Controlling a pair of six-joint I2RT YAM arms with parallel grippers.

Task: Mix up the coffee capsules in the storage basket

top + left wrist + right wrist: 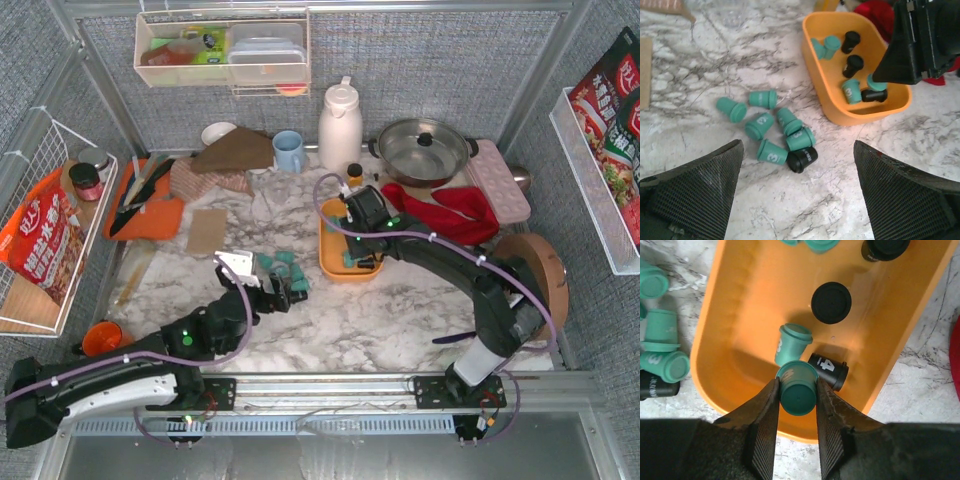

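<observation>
The orange storage basket (330, 262) sits mid-table and shows in the left wrist view (827, 90) and the right wrist view (740, 300). It holds several teal and black coffee capsules (852, 65). My right gripper (797, 390) is shut on a teal capsule (798, 388), held just above the basket's near end, over a teal capsule (790, 342) and a black one (829, 371). A loose pile of teal capsules (280, 268) and one black capsule (801, 160) lies on the marble left of the basket. My left gripper (797, 200) is open and empty, just short of that pile.
A blue mug (289, 150), white thermos (339, 125), steel pot (422, 150), red cloth (445, 210) and pink egg tray (497, 180) stand behind and right of the basket. An orange cutting board (140, 205) lies at the left. White wire racks line both sides.
</observation>
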